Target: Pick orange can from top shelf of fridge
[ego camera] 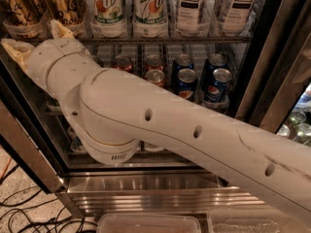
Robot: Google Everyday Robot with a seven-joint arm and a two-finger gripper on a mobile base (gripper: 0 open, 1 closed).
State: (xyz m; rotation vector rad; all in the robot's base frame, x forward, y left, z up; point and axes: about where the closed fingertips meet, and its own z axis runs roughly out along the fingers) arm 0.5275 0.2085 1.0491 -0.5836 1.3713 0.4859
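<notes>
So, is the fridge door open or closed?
Open: the arm reaches into the fridge; its end effector sits at far left, just under the orange cans on the top shelf.

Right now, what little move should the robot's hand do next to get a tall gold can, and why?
Probably lift the gripper a little. Its open tan fingers sit at the front edge of the grey wire top shelf, lower than the body of the tall slim amber-gold can, holding nothing. Rising first would likely bring them level with that can.
</notes>
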